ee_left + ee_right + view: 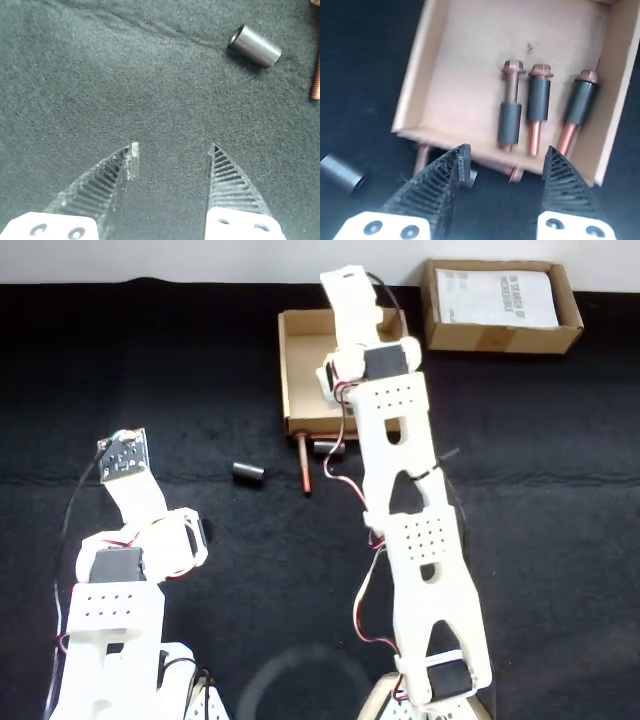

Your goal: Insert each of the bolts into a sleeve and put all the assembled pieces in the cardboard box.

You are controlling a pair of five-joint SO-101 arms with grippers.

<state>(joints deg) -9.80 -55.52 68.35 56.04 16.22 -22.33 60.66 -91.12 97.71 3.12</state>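
From above, the loose sleeve [248, 473] lies at 3 o'clock from the part-open, empty left gripper [172, 150], axis roughly 9-to-3; the right gripper [507, 148], also part open, is farther off

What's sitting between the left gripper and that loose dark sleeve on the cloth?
Nothing. In the left wrist view the black cloth from the open left gripper to the sleeve is bare; a bolt lies beyond it.

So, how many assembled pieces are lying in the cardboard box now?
3, side by side in the cardboard box: first piece, middle piece, third piece nearest a wall. Some of the box is hidden.
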